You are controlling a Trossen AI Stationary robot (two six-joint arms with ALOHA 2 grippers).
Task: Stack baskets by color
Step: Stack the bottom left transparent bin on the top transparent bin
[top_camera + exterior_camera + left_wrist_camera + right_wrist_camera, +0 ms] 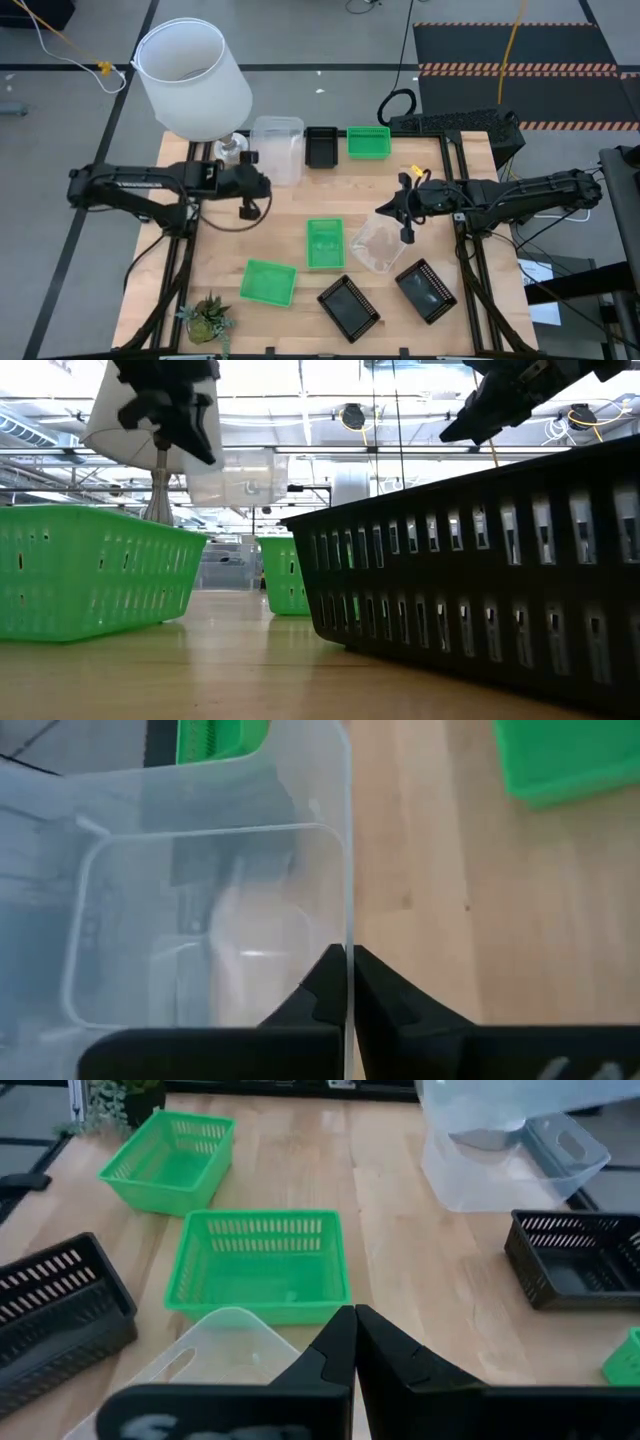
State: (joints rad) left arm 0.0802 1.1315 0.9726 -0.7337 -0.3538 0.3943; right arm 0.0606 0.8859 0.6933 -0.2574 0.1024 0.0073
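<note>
The left end effector (350, 982) is clamped on the wall of a clear basket (277, 148), its fingers pinching the thin rim edge-on; in the low view that basket hangs above the counter (290, 225) next to it. Just behind this end effector stands a white lampshade (190, 78). Past the held basket lie a black basket (321, 146) and then a green basket (368, 142), side by side along the far edge.

The right end effector (354, 1342) is shut with its fingertips pressed together, empty, raised just over a second clear basket (379, 244) that rests on the counter right beneath and ahead of it. Beyond that one from the tips sits a green basket (260, 1262), and farther off, toward a small plant (208, 320) at the near corner, another green basket (168, 1158). Two more black baskets (348, 306) (426, 290) lie on the near side of the right end effector, close to each other but not touching. In the low view one black basket (480, 570) fills the foreground.
</note>
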